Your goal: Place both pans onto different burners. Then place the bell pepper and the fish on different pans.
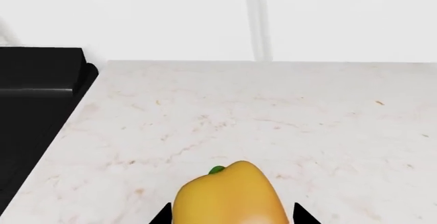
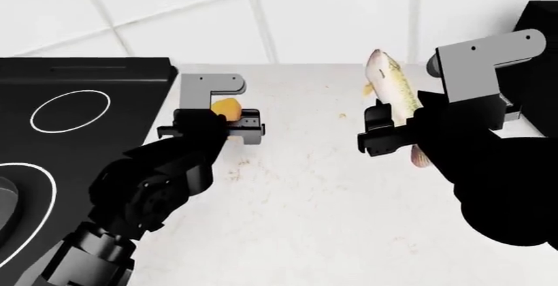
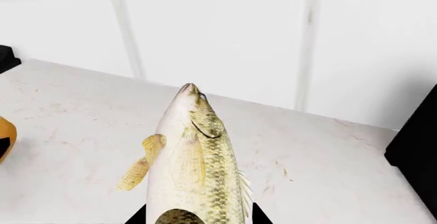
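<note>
With the bell pepper (image 2: 227, 109) clamped in the left claw (image 2: 229, 120) and the fish (image 2: 396, 96) clamped in the right claw (image 2: 390, 132), both held above the worktop (image 2: 305, 221), separate pans were to be targeted.

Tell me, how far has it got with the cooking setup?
About midway, by the look of it. The left hand grips the bell pepper and the right hand holds the fish above the counter, so both foods are picked up. Neither is in a pan yet. One burner on the cooktop is bare; a pan's edge seems to show on the nearer ring.
</note>
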{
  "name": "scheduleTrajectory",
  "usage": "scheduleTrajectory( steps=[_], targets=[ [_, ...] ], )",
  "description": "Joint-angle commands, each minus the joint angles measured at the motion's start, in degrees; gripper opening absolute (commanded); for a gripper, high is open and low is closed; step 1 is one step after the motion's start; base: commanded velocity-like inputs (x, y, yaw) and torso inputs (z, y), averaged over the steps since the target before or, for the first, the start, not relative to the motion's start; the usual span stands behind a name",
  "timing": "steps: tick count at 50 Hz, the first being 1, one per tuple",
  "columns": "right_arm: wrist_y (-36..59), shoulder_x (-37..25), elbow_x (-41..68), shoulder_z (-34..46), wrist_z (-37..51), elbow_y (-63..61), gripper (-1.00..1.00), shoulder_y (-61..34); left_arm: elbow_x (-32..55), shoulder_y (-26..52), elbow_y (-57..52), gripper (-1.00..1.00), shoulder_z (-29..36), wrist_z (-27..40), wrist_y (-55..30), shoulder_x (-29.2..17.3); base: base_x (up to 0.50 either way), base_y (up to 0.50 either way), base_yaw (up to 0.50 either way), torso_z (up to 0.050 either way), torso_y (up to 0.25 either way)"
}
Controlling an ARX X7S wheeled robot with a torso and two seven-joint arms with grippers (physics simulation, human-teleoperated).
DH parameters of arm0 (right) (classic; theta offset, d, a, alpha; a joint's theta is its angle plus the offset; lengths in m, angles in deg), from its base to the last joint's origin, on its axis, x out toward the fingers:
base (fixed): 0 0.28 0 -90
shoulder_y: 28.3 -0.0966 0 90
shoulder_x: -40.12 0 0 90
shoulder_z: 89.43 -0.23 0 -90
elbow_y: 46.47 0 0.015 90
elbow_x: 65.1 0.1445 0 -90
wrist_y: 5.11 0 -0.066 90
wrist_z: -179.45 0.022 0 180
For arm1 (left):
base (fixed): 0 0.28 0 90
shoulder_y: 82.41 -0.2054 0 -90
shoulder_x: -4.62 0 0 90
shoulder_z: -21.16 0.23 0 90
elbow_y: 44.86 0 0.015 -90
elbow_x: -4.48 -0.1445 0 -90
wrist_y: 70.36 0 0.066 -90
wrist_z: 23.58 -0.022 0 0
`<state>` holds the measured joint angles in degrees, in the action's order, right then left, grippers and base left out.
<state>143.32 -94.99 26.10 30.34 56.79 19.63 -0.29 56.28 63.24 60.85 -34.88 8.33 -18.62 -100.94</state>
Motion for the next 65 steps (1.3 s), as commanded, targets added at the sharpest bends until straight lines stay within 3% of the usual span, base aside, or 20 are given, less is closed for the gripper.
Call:
scheduleTrajectory(
  steps=[1,18,25,31,38,51,65],
  targets=[
    [-0.07,-0.15,-2.13,-0.97,-0.46,-0.26,-1.00,-0.57,1.04,-0.08,-0.71,-1.00,-0.92,0.60,1.10,-0.21,0.00,0.00,0.00,0.000,0.250],
    [-2.78,-1.47,-3.01,-1.90,-0.98,-2.74,-1.00,3.30,5.83,-3.11,-11.46,-1.00,-2.92,3.68,-1.98,-4.05,0.00,0.00,0.00,0.000,0.250],
    [-6.74,-4.13,-2.57,-4.87,-0.02,-10.12,-1.00,8.06,16.83,-7.56,-36.50,-1.00,-7.96,11.92,-7.47,-13.09,0.00,0.00,0.00,0.000,0.123],
    [-8.93,-6.14,-1.27,-6.68,1.98,-15.20,-1.00,11.34,23.82,-9.20,-47.44,-1.00,-12.38,16.99,-8.55,-18.40,0.00,0.00,0.00,0.000,0.000],
    [-9.66,-6.72,-0.77,-7.18,3.18,-18.33,-1.00,12.33,25.98,-13.82,-55.87,-1.00,-15.35,18.98,-7.41,-23.41,0.00,0.00,0.00,0.000,0.000],
    [-10.84,-8.24,0.55,-8.35,4.83,-21.86,-1.00,13.54,27.97,-19.78,-62.62,-1.00,-19.96,19.83,-4.38,-28.98,0.00,0.00,0.00,0.000,0.001],
    [-10.52,-8.20,1.88,-8.06,6.47,-23.00,-1.00,12.27,30.06,-21.78,-63.93,-1.00,-23.13,20.45,-2.67,-32.29,-0.35,0.03,0.00,0.000,0.000]
  ],
)
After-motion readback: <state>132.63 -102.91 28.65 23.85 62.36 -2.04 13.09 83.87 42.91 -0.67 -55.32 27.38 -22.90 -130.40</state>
